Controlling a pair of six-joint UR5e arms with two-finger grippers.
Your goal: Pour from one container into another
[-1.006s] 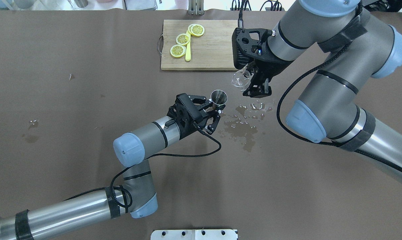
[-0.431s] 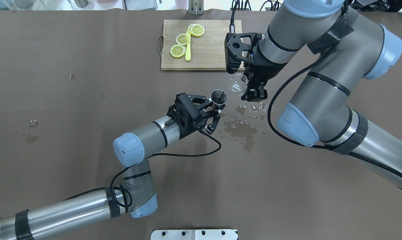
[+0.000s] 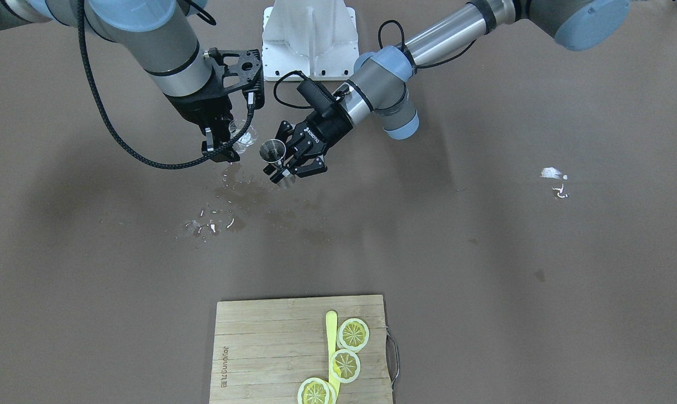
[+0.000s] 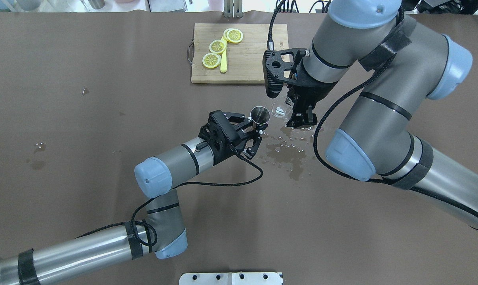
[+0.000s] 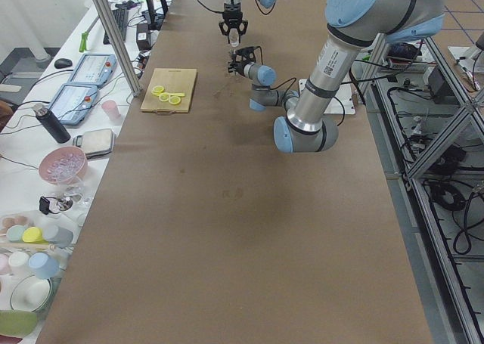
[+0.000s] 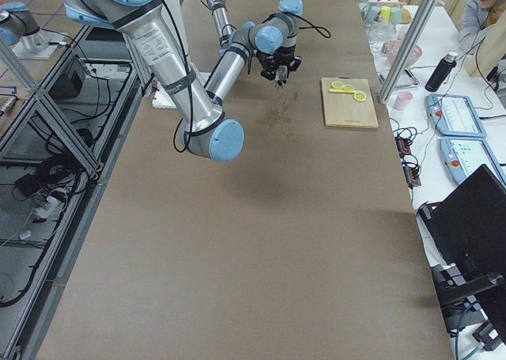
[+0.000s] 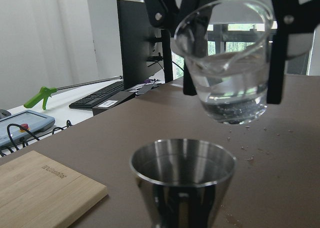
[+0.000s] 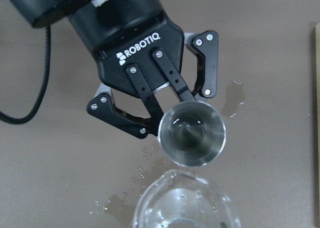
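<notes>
**Cup tipped at the jigger's rim, pour not yet running**

Right fingers (image 7: 276, 62) are closed halfway on the small clear round glass cup (image 7: 227, 82), one finger on each side of the wall. The grip is high, near the rim, so the cup body hangs between and below them. The cup is tilted with its lip dipping toward the left fingers (image 8: 207, 62), and the water inside sits slanted. No stream shows at the lip. The high side grip probably lets a wrist roll alone bring the lip down.

Left fingers are closed narrow round the waist of the small grey steel hourglass jigger (image 8: 191, 133). It is upright with its mouth up, held steady as the target. Its base is held clear of the table.

The cup is above the jigger and not touching it. Its lip is near the edge of the jigger's mouth on the right-finger side, not centred over it. The jigger's inside is dark with glare, so it is unclear whether any liquid is in it.

Wet patches and droplets (image 4: 286, 152) lie on the brown table (image 4: 104, 118), under and just beside the right fingers. The mouth is small, so an off-centre lip would likely spill more.

Well beyond both sets of fingers is a wooden cutting board (image 4: 246, 67) with yellow lemon slices (image 4: 211, 60). It plays no part here.
</notes>
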